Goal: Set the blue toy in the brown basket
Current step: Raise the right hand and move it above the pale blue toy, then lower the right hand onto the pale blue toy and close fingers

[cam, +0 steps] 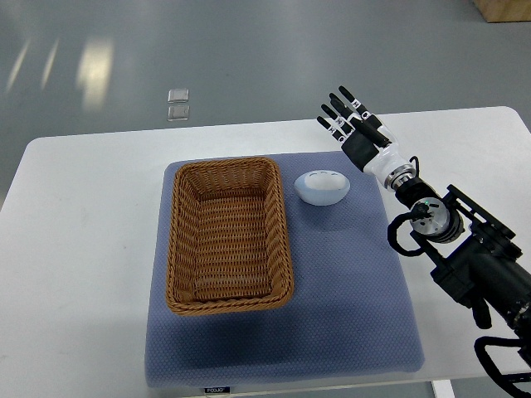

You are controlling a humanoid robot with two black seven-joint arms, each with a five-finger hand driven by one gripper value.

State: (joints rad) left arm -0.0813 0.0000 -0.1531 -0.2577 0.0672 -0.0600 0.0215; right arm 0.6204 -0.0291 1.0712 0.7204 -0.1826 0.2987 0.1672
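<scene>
The right hand (pixel 348 120) hovers with fingers spread and empty beyond the pale blue toy (pixel 323 187), which lies on the mat (pixel 348 290) just right of the empty basket (pixel 226 236), so the reach seems underway and grasping comes next.

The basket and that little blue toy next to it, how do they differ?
The brown basket is a woven rectangular container, open on top and holding nothing; the blue toy is a smooth, rounded, closed lump. The basket is far larger than the toy. The basket is warm brown, the toy pale blue-white. Both rest on the blue mat, side by side, untouched by the right hand.
</scene>
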